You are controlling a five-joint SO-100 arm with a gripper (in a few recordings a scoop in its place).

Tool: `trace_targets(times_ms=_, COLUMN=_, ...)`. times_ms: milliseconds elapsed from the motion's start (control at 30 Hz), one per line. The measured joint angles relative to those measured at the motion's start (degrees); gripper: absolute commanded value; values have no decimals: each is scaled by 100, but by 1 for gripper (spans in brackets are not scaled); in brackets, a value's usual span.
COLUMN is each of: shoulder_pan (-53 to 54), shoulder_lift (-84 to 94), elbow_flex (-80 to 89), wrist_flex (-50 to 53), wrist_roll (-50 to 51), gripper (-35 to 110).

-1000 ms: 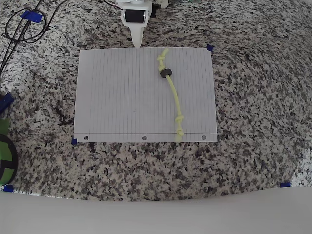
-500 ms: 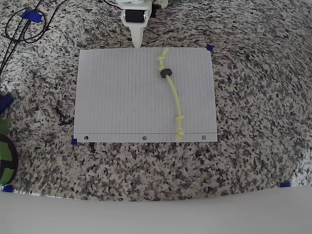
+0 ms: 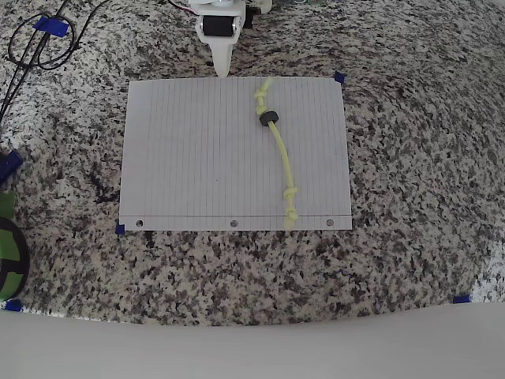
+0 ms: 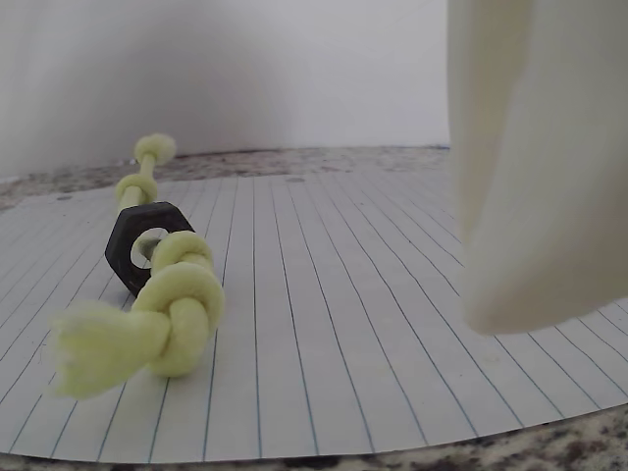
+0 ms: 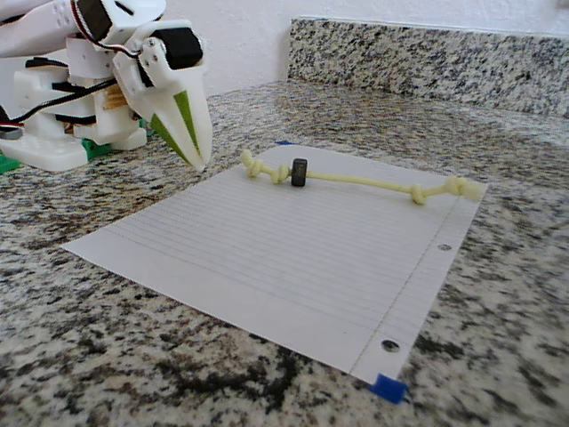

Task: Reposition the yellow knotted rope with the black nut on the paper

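Observation:
The yellow knotted rope lies on the right half of the paper, running from the far edge to the punched-hole edge in the overhead view. The black nut sits on the rope just below its upper knot. My white gripper hangs over the paper's far edge, left of the rope's upper end, its jaws shut with nothing between them. The wrist view looks along the paper and shows an end knot of the rope with the nut behind it. In the fixed view my gripper points down left of the rope and nut.
Black cable loops lie on the granite counter at the top left in the overhead view. A green and black object sits at the left edge. Blue tape marks the paper's corners. A granite backsplash rises behind the paper.

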Motion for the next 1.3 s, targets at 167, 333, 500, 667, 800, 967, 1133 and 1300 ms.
trace_targets(times_ms=167, shoulder_pan=-18, shoulder_lift=0, elbow_flex=-35, wrist_flex=0, wrist_roll=0, gripper=7)
trace_targets(times_ms=333, shoulder_pan=-18, shoulder_lift=-97, elbow_flex=-677, wrist_flex=-378, wrist_roll=0, gripper=7)
trace_targets(times_ms=500, shoulder_pan=-35, shoulder_lift=-729, elbow_flex=-1380, wrist_flex=-984, wrist_roll=0, gripper=6)
trace_targets(times_ms=667, shoulder_pan=-167, shoulder_lift=-1749, elbow_flex=-2065, wrist_flex=-1354, wrist_roll=0, gripper=3)
trace_targets(times_ms=800, shoulder_pan=-352, shoulder_lift=-2804, elbow_flex=-2575, wrist_flex=-1371, wrist_roll=53, gripper=10)
trace_targets(times_ms=967, shoulder_pan=-694, shoulder_lift=-3885, elbow_flex=-2936, wrist_flex=-1433, wrist_roll=1160, gripper=13)
trace_targets(times_ms=1133, shoulder_pan=-914, shoulder_lift=-4869, elbow_flex=-3085, wrist_flex=-1415, wrist_roll=3085, gripper=13)
trace_targets(times_ms=1300, shoulder_pan=-1063, shoulder_lift=-5722, elbow_flex=-3252, wrist_flex=-1415, wrist_roll=4271, gripper=13)
